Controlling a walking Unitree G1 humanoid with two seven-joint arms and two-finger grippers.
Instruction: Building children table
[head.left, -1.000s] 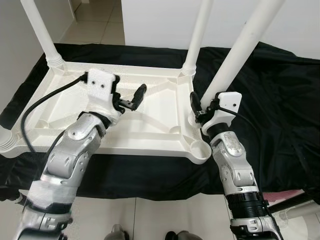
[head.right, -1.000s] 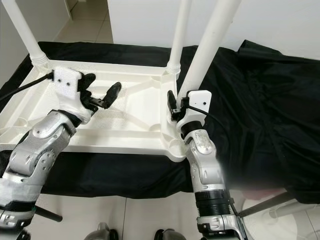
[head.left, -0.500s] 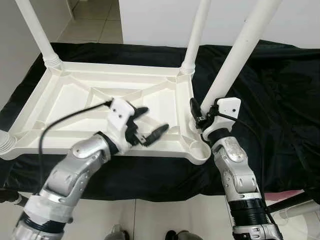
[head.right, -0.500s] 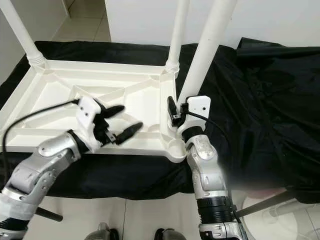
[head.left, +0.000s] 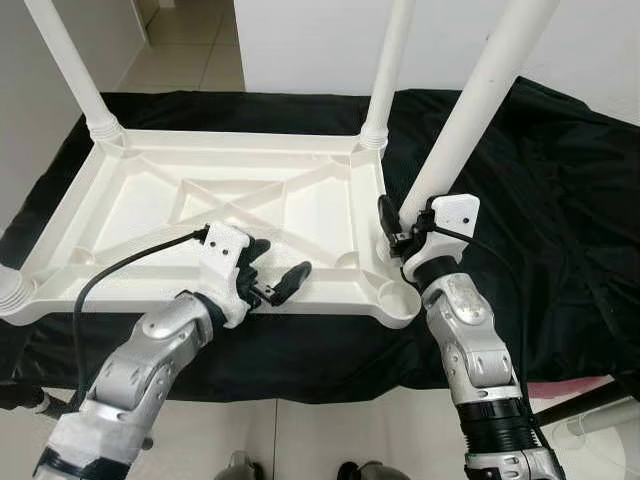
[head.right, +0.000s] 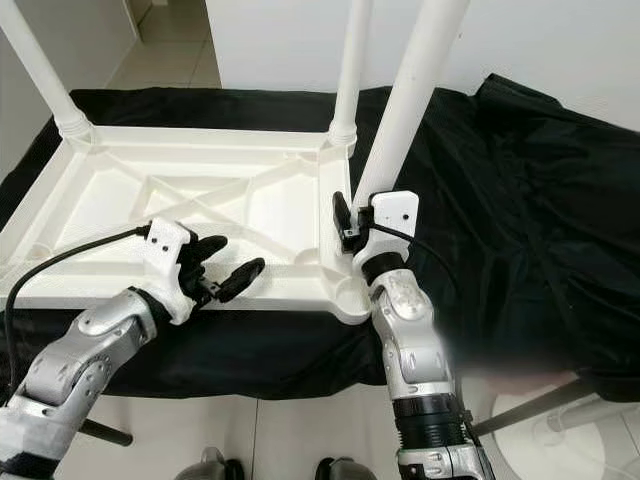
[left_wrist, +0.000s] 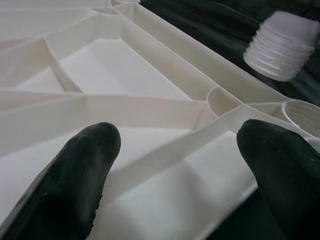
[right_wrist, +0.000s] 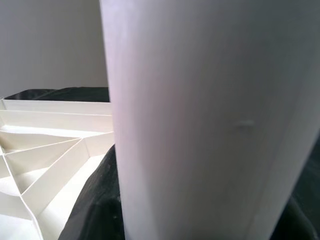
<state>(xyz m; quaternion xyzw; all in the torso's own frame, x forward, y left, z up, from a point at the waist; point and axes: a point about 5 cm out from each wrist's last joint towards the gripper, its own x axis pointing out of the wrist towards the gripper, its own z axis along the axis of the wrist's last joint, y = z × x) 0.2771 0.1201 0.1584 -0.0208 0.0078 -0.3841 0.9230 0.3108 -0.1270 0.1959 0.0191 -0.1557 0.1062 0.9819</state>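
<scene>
We judge last leg fitting underway: right gripper clamped on it, tilted toward 1 o'clock, unseated. Left gripper spread wide, empty, over tabletop near rim. Next: steer threaded end into 5 o'clock corner socket.

A black cloth lies rumpled over the counter, its folds deepest toward the right. Behind it stands a plain white wall. Pale floor tiles run off at the upper left and show again along the near edge.
</scene>
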